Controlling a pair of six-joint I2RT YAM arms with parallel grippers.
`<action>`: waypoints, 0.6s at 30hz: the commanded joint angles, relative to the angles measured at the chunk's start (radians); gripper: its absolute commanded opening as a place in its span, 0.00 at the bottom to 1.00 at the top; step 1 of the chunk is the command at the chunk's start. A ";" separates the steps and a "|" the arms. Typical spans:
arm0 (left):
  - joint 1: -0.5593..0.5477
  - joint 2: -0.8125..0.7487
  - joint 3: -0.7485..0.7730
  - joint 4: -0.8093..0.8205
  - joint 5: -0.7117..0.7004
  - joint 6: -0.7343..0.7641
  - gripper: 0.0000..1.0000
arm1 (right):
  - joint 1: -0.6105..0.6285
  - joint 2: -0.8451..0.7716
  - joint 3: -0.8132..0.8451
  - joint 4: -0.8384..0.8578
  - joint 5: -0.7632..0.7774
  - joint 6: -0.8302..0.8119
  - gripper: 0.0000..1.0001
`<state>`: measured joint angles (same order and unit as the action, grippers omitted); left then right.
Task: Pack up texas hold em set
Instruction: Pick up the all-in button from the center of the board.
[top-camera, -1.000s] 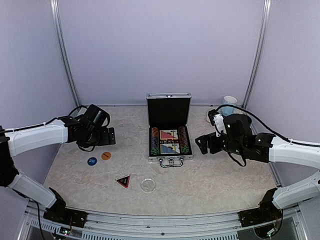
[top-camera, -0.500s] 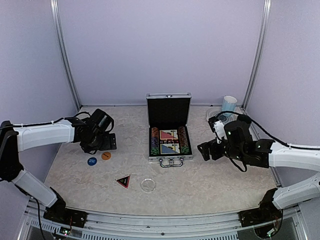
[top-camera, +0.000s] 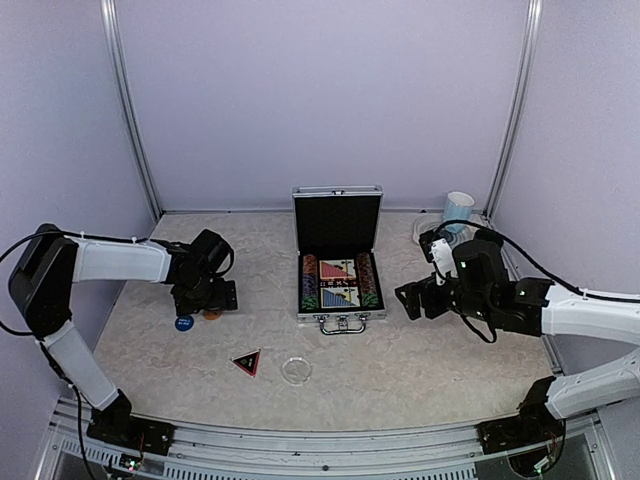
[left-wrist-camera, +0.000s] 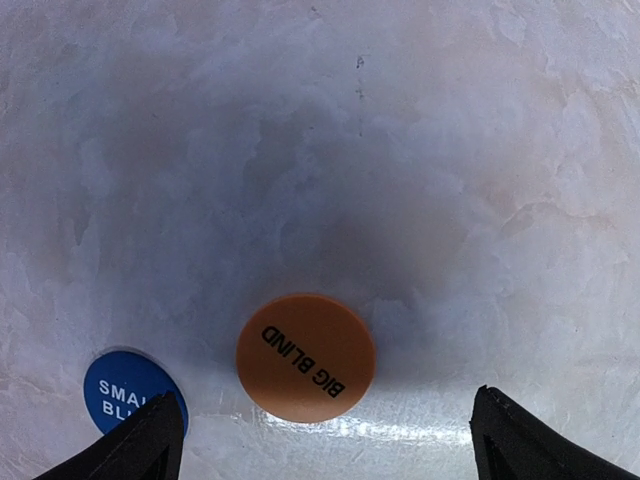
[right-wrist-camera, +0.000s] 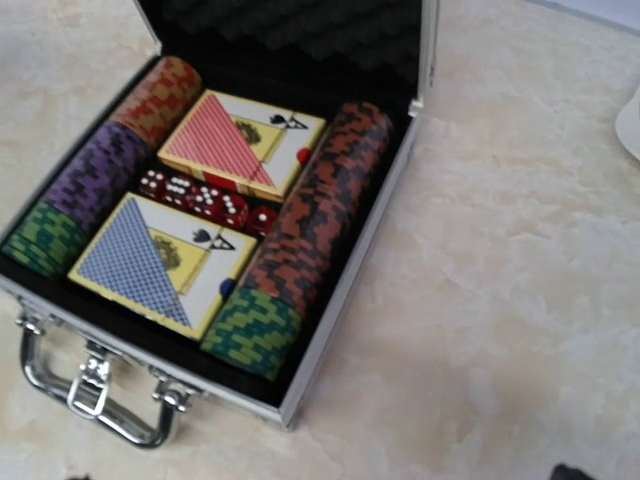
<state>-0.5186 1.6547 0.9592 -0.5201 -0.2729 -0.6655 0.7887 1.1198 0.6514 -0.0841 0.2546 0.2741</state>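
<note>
The texas hold em set's silver briefcase (top-camera: 340, 312) stands open mid-table, its black-lined lid (top-camera: 338, 220) upright. Inside lie chip rows (right-wrist-camera: 320, 190), red dice, a red card deck (right-wrist-camera: 243, 143) and a blue one (right-wrist-camera: 160, 260). My left gripper (top-camera: 207, 299) hangs open low over the orange "BIG BLIND" disc (left-wrist-camera: 305, 357), which lies flat between its fingertips (left-wrist-camera: 140, 450). The blue disc (left-wrist-camera: 128, 390) sits just left of the orange one. A black triangle (top-camera: 246, 362) and a clear disc (top-camera: 295, 371) lie nearer the front. My right gripper (top-camera: 410, 298) is open and empty, right of the case.
A light-blue mug (top-camera: 458, 210) stands at the back right corner, behind my right arm. The case's handle (right-wrist-camera: 90, 395) points toward the table's front edge. Lilac walls close in the back and both sides.
My left gripper has moved almost straight down toward the table, ending over the orange disc. The right gripper has drifted slightly right and lower.
</note>
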 joint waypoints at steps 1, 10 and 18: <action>0.003 0.001 0.010 0.034 0.037 0.009 0.99 | -0.009 -0.019 0.010 -0.012 -0.033 0.001 0.99; -0.042 -0.051 -0.018 0.022 0.023 0.011 0.99 | -0.006 0.064 0.029 -0.041 -0.152 0.009 0.99; -0.100 -0.118 -0.013 -0.015 -0.005 0.014 0.99 | 0.086 0.155 0.091 -0.047 -0.154 -0.053 0.99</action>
<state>-0.5968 1.5860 0.9516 -0.5083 -0.2493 -0.6651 0.8154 1.2346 0.6823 -0.1177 0.1032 0.2623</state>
